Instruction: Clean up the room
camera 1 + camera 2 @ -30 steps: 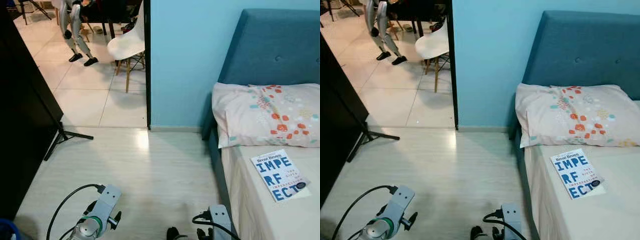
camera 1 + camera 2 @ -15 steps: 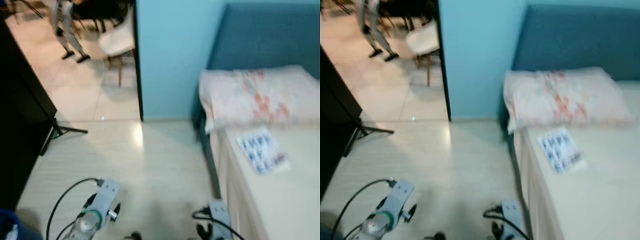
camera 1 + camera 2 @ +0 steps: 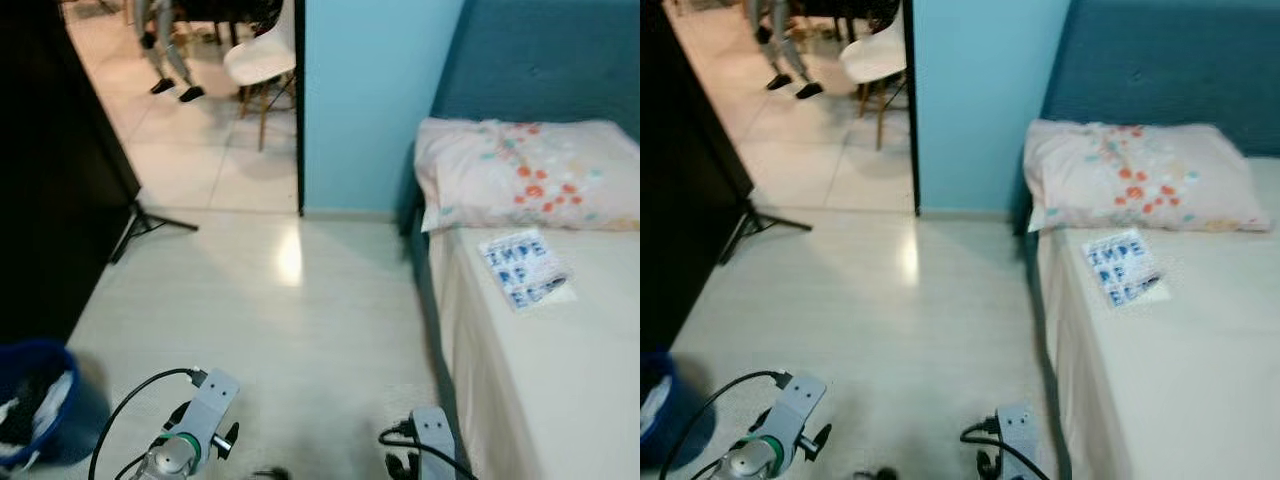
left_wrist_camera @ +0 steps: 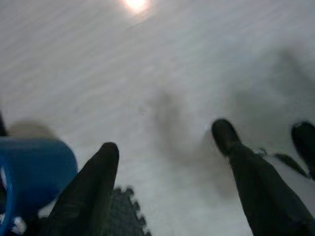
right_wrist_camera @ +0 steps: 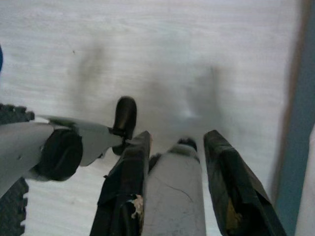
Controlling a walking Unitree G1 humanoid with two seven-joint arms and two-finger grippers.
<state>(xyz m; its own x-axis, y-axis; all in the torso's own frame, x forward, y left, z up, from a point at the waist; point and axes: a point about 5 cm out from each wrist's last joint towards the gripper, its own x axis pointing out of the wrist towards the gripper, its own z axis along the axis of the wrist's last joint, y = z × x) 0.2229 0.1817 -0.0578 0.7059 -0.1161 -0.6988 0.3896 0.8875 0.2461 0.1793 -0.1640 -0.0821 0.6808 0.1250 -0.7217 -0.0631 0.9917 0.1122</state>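
The bed [image 3: 560, 400] has a plain cream sheet and a teal headboard. Right up against the headboard there's a pinkish pillow [image 3: 525, 175] with orange and teal spots, and a book [image 3: 527, 268] with blue lettering lies flat on the sheet just below the pillow. Off the bed's side is pale wood-look floor [image 3: 290, 320], with a blue basket [image 3: 35, 405] sitting on it well away from the bed, next to a dark cabinet.

Book [image 3: 526, 269] cover: blurred blue letters, "IMPE" barely legible.
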